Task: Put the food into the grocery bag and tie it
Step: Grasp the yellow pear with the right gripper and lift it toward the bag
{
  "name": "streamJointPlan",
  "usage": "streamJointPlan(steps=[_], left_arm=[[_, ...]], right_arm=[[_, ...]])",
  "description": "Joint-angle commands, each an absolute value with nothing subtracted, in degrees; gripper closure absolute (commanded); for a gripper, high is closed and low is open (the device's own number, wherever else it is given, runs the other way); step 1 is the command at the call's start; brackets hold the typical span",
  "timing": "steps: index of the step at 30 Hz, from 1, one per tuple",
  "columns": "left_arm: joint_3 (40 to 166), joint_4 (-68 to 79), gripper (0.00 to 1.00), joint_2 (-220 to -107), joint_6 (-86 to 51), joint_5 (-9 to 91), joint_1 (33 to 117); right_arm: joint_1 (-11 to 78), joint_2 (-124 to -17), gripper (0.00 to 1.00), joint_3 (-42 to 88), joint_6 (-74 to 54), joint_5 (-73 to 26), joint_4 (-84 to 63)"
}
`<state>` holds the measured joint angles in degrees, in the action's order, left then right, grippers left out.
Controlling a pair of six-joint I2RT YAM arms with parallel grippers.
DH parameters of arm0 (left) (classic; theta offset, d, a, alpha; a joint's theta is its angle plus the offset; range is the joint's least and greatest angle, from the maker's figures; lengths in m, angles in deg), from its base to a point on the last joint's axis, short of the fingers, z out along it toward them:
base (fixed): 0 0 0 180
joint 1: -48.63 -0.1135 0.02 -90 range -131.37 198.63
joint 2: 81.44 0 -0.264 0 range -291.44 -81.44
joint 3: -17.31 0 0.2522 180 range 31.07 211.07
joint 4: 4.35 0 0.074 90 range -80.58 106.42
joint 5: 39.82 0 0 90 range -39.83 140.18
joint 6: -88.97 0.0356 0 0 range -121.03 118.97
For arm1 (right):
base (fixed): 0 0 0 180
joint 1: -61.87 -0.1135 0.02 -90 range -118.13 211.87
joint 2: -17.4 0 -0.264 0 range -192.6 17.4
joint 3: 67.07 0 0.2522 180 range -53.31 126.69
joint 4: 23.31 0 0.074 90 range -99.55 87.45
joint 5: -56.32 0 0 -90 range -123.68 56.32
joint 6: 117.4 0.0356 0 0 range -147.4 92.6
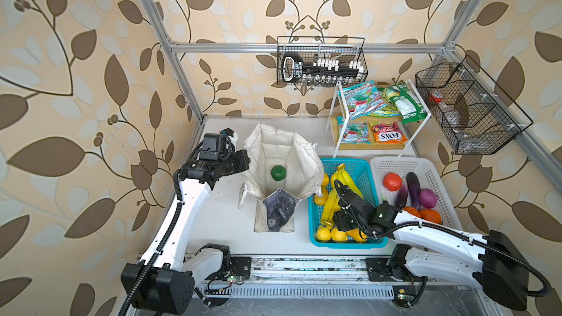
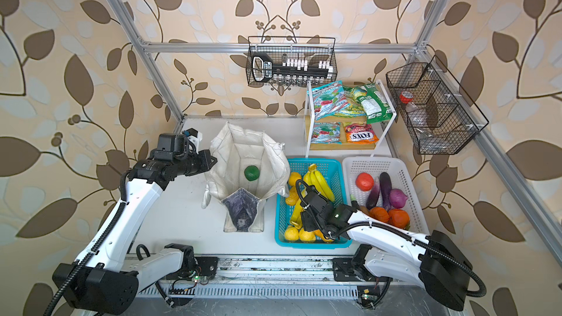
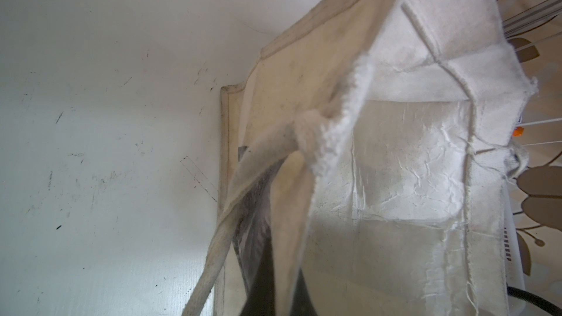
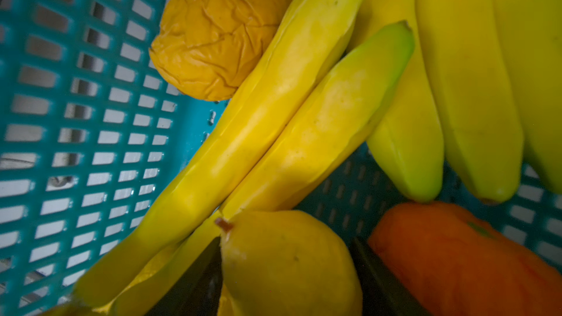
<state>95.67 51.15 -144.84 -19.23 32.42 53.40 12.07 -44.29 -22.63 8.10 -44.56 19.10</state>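
The left gripper [image 1: 245, 159] is clamping shut on the left rim of the off-white canvas grocery bag [image 1: 267, 147], which is standing open mid-table with its dark grey-blue printed end facing the front edge. A round green toy fruit [image 1: 278, 173] is lying on the bag's floor. The bare white tabletop [image 1: 219, 217] is lying open left of and in front of the bag.

The bag's right wall is crowding the left rim of the turquoise plastic basket [image 1: 359, 168], just beside the white plastic basket [image 1: 425, 171]. The right gripper [image 4: 286, 242] is reaching down into the turquoise basket, its jaws standing apart on either side of the yellow pear [image 4: 289, 265]. I cannot tell whether they are pressing it. The yellow banana bunch [image 4: 456, 86] and an orange toy fruit [image 4: 456, 262] are hemming the pear in.
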Motion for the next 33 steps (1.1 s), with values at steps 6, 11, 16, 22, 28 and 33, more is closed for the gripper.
streamJointPlan(steps=[6,11,16,22,28,33], left_arm=[[95.3,49.2,1.0,-143.1,-18.7,31.4,52.8],[95.3,49.1,1.0,-143.0,-18.8,31.4,52.8],[95.4,49.1,1.0,-143.0,-18.7,31.4,52.8],[95.3,49.1,1.0,-143.0,-18.8,31.1,52.8],[95.2,49.0,1.0,-142.8,-18.9,31.2,52.8],[95.3,48.9,1.0,-143.1,-18.9,30.6,52.8]], right_arm=[[12.2,-42.8,0.48,-23.3,7.4,-46.6,18.9],[12.2,-40.4,0.51,-22.0,7.2,-46.5,20.2],[12.2,-35.9,0.51,-18.7,6.3,-47.0,23.7],[13.1,-33.0,0.52,-10.4,2.2,-48.7,29.8],[14.2,-34.5,0.53,-1.7,-2.1,-50.2,32.8],[14.5,-35.7,0.53,3.3,-4.3,-50.0,33.2]])
